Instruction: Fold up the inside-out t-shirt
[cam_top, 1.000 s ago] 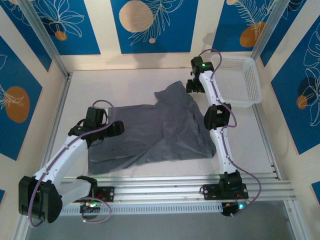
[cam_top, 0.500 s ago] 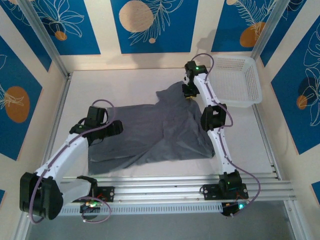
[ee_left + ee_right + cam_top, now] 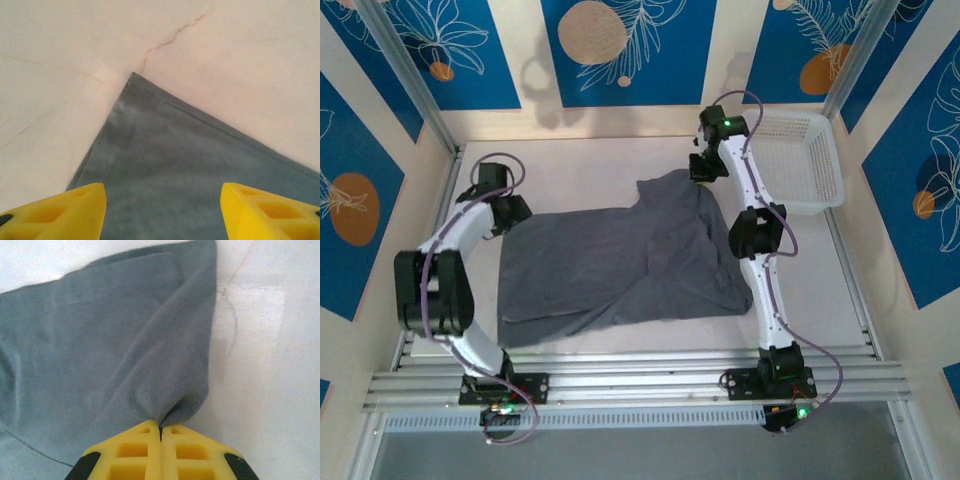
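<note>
The slate-grey inside-out t-shirt (image 3: 620,260) lies spread across the middle of the white table. My right gripper (image 3: 702,170) is at the shirt's far right corner, shut on a pinch of the fabric (image 3: 170,405), with its yellow fingers (image 3: 135,445) pressed together. My left gripper (image 3: 510,212) hovers at the shirt's far left corner (image 3: 134,75). It is open, its yellow fingertips (image 3: 75,210) spread wide above the cloth (image 3: 170,170) with nothing between them.
A white mesh basket (image 3: 800,160) stands at the back right, just beyond the right arm. Blue patterned walls and metal posts enclose the table. Aluminium rails (image 3: 640,375) run along the near edge.
My left arm has swung from the shirt's left side up to its far left corner. My right gripper has shut on the far right corner and lifted it slightly.
</note>
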You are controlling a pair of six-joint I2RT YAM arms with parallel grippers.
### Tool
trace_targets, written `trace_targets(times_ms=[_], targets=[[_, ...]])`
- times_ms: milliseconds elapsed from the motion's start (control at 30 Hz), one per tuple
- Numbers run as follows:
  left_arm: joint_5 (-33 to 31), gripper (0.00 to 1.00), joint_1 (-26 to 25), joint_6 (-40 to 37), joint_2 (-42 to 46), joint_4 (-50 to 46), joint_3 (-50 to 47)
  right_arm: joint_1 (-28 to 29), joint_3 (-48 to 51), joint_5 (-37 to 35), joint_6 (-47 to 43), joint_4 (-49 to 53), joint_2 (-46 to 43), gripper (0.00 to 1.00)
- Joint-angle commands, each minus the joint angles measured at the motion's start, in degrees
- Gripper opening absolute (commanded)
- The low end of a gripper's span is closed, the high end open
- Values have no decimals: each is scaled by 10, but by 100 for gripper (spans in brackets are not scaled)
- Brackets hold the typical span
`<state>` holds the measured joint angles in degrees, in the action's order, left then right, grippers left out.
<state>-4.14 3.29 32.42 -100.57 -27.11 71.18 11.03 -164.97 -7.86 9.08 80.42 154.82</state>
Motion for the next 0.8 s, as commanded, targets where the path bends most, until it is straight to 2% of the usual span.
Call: trace_targets(times_ms=[0, 100, 267, 467, 600, 700, 767], targets=[[59, 62, 29, -23, -67, -16, 74, 0, 12, 37, -2, 17, -16, 0], [31, 62, 34, -43, -116, -44, 131, -9, 14, 50, 0, 19, -19, 0], [48, 64, 47, -48, -184, -60, 182, -14, 14, 63, 1, 19, -20, 0], [57, 64, 47, -45, -214, -67, 186, -18, 20, 64, 2, 19, -22, 0], [36, 64, 47, -34, -222, -87, 188, -21, 23, 70, 2, 19, -25, 0], [61, 57, 47, -39, -230, -77, 191, -20, 28, 68, 2, 20, -26, 0], [82, 44, 47, -40, -237, -74, 197, -21, 30, 66, 2, 20, -26, 0]])
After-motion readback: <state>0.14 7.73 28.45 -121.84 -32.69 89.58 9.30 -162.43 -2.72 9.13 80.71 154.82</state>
